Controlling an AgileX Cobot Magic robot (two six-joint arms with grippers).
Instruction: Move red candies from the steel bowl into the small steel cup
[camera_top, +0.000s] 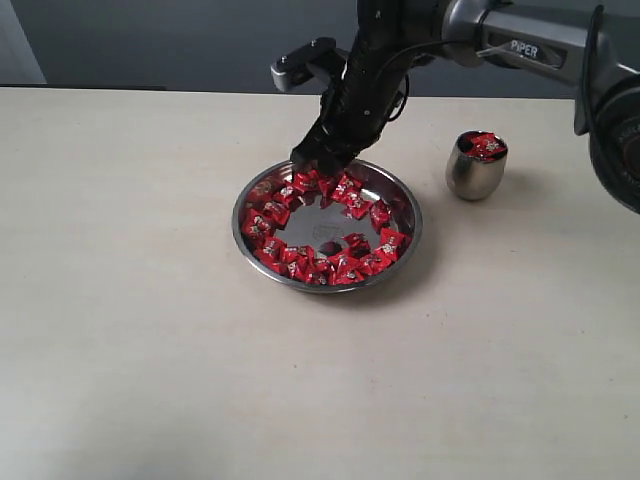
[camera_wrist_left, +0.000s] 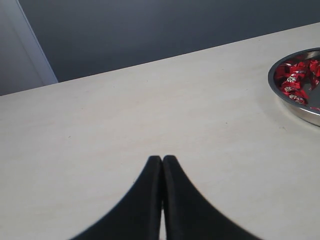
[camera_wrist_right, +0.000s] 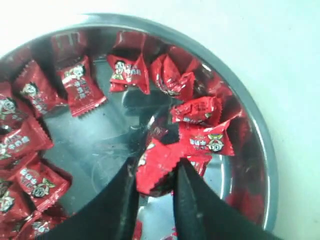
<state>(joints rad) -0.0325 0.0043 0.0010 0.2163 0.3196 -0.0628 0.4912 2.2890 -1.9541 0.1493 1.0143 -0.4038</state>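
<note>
The right end effector (camera_wrist_right: 156, 172) is pinching one red candy (camera_wrist_right: 159, 156) above the steel bowl (camera_wrist_right: 261, 150); the slick wrapper is risking slipping free before reaching the small steel cup (camera_top: 474, 172).

Red candies (camera_top: 342, 268) in bowl (camera_top: 238, 214) — some in cup (camera_top: 472, 174)

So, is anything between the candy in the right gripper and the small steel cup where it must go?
Nothing visible. The right gripper holds one red candy above the steel bowl, and the table between the bowl and the small steel cup is bare. The cup's mouth is open, though red candies reach its rim.
</note>
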